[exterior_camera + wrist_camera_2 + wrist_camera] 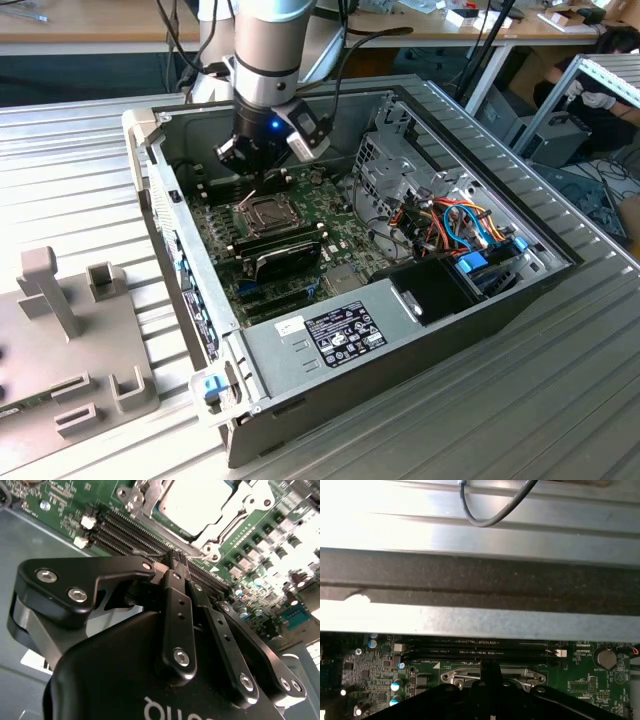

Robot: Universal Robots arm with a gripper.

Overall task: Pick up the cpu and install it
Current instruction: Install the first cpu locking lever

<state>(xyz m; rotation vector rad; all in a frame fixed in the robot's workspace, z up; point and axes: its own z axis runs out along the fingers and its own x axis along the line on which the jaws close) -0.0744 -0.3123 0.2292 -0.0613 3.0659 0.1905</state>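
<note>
The gripper (175, 560) is hanging low inside the open computer case (480, 300), its two black fingers (177, 610) pressed together at the tips with nothing seen between them, so it is reading as closed and empty. In the second wrist view the fingertips are hovering over the memory slots (130, 532), just beside the edge of the metal socket frame (235, 515); contact with the board cannot be told.

The cpu (195, 502) is sitting in the socket, its pale flat top lying level inside the frame, at about 1 o'clock from the fingertips in that picture. In the exterior view the socket (262, 211) is lying at roughly 6 o'clock from the gripper (252, 172), close below it, on the green motherboard (345, 235).

In the first wrist view the finger tips (490, 672) are pointing at the frame (465, 676), with the memory slots (480, 650) just past it and the grey case wall (480, 622) beyond.

Further out, a black module (285, 255) is lying at 5 o'clock from the socket. A bundle of coloured wires (450, 225) is sitting at 3 o'clock. The case is resting on a ribbed metal table (70, 180).
</note>
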